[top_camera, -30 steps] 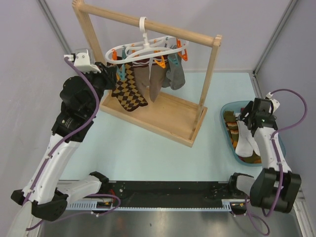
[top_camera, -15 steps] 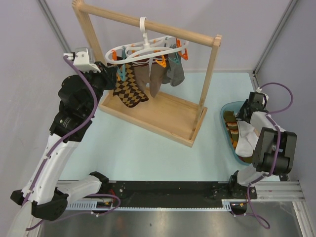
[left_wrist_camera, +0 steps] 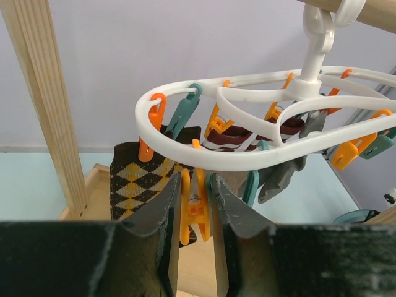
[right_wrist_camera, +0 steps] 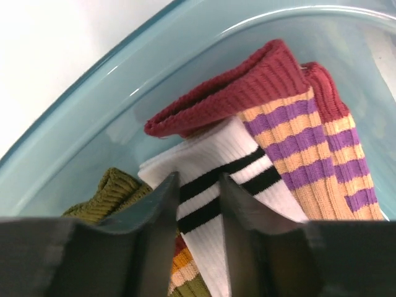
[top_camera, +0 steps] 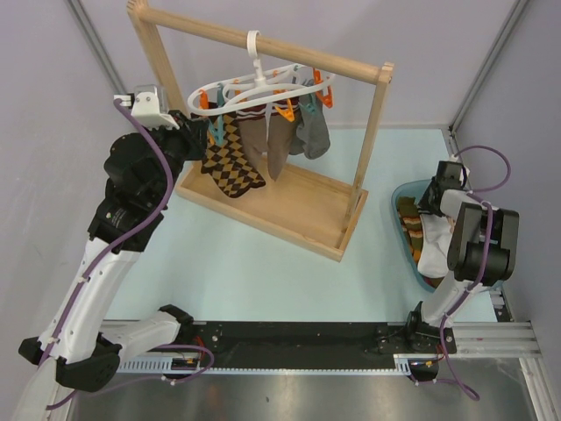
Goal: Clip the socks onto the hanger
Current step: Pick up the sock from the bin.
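Note:
The white hanger [top_camera: 254,88] hangs by its hook from the wooden rail and carries several socks, among them a brown argyle one [top_camera: 230,167]. My left gripper [top_camera: 203,132] is at the hanger's left end. In the left wrist view it [left_wrist_camera: 195,185] is shut on an orange clip [left_wrist_camera: 197,216] under the white ring [left_wrist_camera: 247,164], with the argyle sock [left_wrist_camera: 133,182] just behind. My right gripper [right_wrist_camera: 198,179] is down in the blue basin [right_wrist_camera: 124,80], its narrow jaws pinching the cuff of a white sock with black stripes [right_wrist_camera: 204,167].
The wooden rack's base tray [top_camera: 289,206] stands diagonally across the table's middle. The basin [top_camera: 399,197] at the right also holds an orange-purple striped sock with a red cuff [right_wrist_camera: 297,124] and an olive one [right_wrist_camera: 108,192]. The right wall is close behind the basin.
The right arm folded back and its gripper dropped into the basin's far end, the jaws narrowing onto the white sock. The left gripper stayed on the clip; the hung socks swayed slightly.

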{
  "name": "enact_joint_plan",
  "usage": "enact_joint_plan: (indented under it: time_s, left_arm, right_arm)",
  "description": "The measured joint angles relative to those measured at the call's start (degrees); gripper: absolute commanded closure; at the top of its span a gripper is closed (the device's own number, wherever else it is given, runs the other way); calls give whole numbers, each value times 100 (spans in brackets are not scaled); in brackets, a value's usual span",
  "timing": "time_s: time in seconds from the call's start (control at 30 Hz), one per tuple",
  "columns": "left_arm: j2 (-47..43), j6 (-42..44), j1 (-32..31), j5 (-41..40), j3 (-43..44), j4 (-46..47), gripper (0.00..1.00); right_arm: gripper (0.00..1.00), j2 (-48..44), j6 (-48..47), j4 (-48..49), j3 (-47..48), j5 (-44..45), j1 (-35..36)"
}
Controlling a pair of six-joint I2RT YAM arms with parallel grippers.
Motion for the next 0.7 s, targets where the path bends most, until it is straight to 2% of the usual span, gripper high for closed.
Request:
enact_joint_plan:
  time_s: [0.03, 0.23, 0.57, 0.7]
  left_arm:
    - [0, 0, 0, 4, 0, -2, 93]
    - [0, -7, 0, 33, 0, -2, 93]
    - [0, -46, 0, 109, 0, -2, 94]
    - [0, -46, 0, 122, 0, 0, 94]
  right_arm:
    - [76, 2, -4, -2, 9, 7, -7]
    - [100, -35, 17, -94, 13, 116, -11]
    - [100, -258, 63, -267, 13, 190, -11]
    - [100, -627, 107, -511, 13, 76, -11]
